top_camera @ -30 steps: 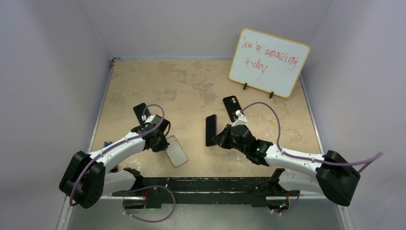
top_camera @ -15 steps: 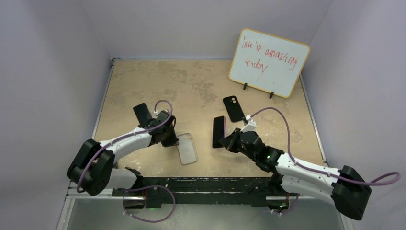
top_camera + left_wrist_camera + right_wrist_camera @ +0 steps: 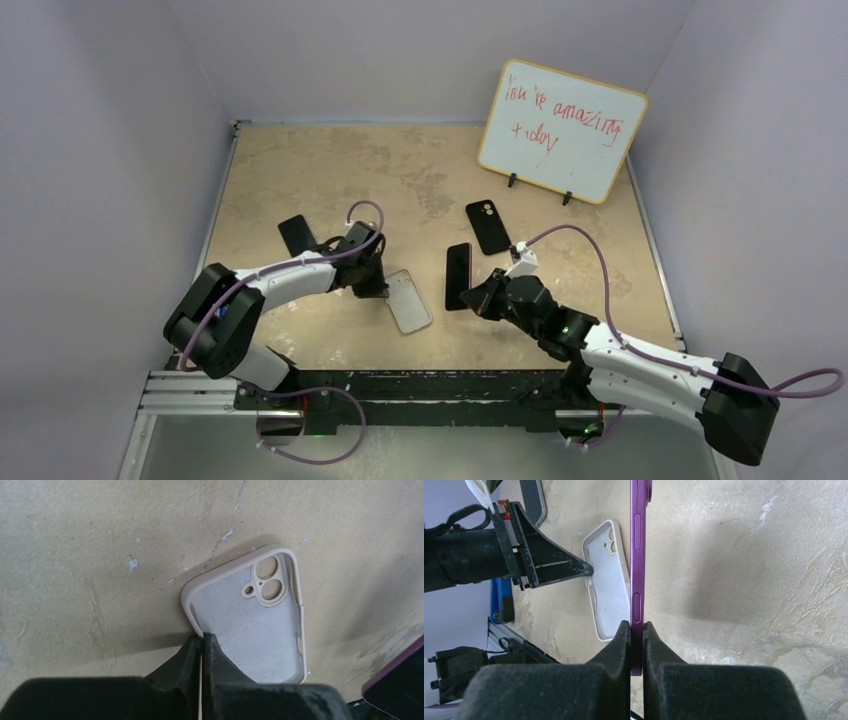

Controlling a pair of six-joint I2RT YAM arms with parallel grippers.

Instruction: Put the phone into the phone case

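A pale phone case lies open side up on the table, its camera cut-outs showing in the left wrist view. My left gripper is shut on the case's long side wall, by the case's left edge. The purple phone is held in the air just right of the case. My right gripper is shut on the phone's lower end, one finger on each face. The right wrist view shows the case lying right beside the phone.
A whiteboard with red writing stands at the back right. A black phone-shaped item lies behind the purple phone, another black one behind the left arm. A blue object sits near the front rail.
The left gripper closed on the case wall and slid the case rightwards towards the phone. The right gripper carried the phone a little to the right, still gripped.
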